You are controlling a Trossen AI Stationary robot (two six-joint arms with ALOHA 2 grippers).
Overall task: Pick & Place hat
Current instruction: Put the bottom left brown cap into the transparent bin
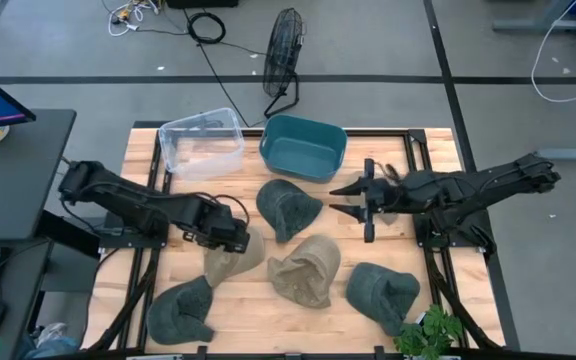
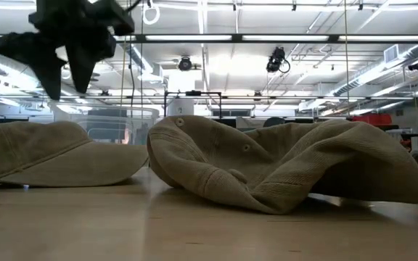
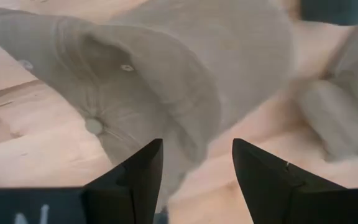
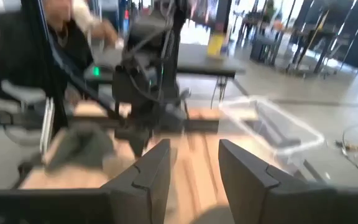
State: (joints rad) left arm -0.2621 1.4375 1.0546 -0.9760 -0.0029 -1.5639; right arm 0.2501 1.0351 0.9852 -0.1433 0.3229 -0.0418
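Observation:
Several hats lie on the wooden table. A tan hat (image 1: 230,258) (image 3: 166,81) (image 2: 49,148) lies near the left side. My left gripper (image 1: 240,235) (image 3: 197,158) (image 2: 64,87) hangs open just above it, fingers pointing down; in the low view the tips stand clear of the cloth. A second tan hat (image 1: 306,270) (image 2: 281,163) lies crumpled in the middle. Dark green hats rest at the centre (image 1: 286,208), near right (image 1: 380,292) and near left (image 1: 181,310). My right gripper (image 1: 346,200) (image 4: 194,162) is open, held level above the table's right half, pointing left.
A clear plastic bin (image 1: 203,142) (image 4: 272,127) and a teal bin (image 1: 303,147) stand at the far edge. A small green plant (image 1: 430,332) sits at the near right corner. A person (image 4: 55,37) shows beyond the table's left side in the right wrist view.

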